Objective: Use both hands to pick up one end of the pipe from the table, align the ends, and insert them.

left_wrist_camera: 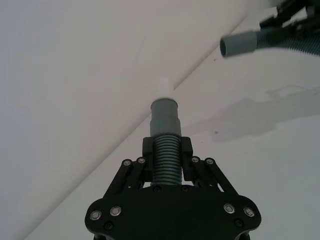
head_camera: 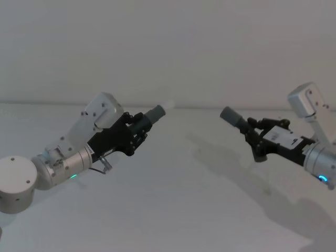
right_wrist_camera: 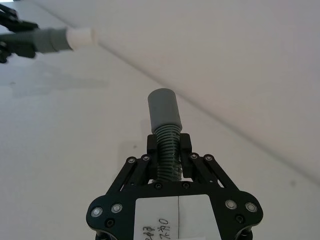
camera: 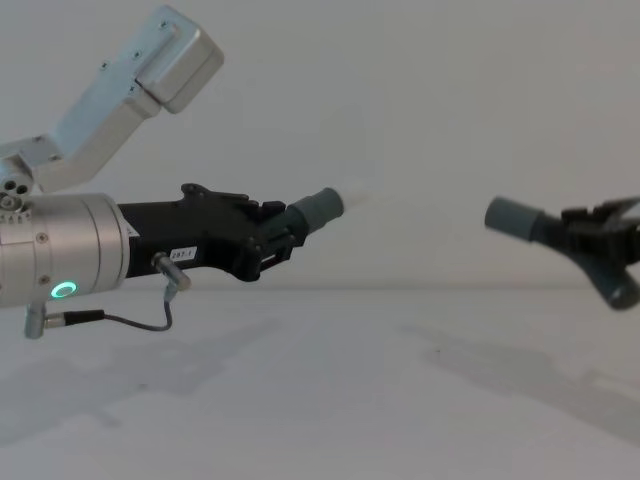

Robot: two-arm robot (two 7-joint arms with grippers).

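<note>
Both pipe pieces hang in the air above the white table [head_camera: 184,210]. My left gripper [head_camera: 137,127] is shut on the ribbed part of one pipe piece [left_wrist_camera: 165,162]. Its grey collar [head_camera: 156,113] carries a white tip [left_wrist_camera: 163,86] and points right. My right gripper [head_camera: 253,131] is shut on the other ribbed piece [right_wrist_camera: 167,150], whose grey collar [head_camera: 231,116] points left. The two ends face each other across a wide gap, roughly level in the chest view, left collar [camera: 318,210] and right collar [camera: 512,217]. The rest of the left piece is hidden behind its gripper.
A plain pale wall stands behind the table's far edge [head_camera: 199,107]. The arms' shadows fall on the bare surface under both arms.
</note>
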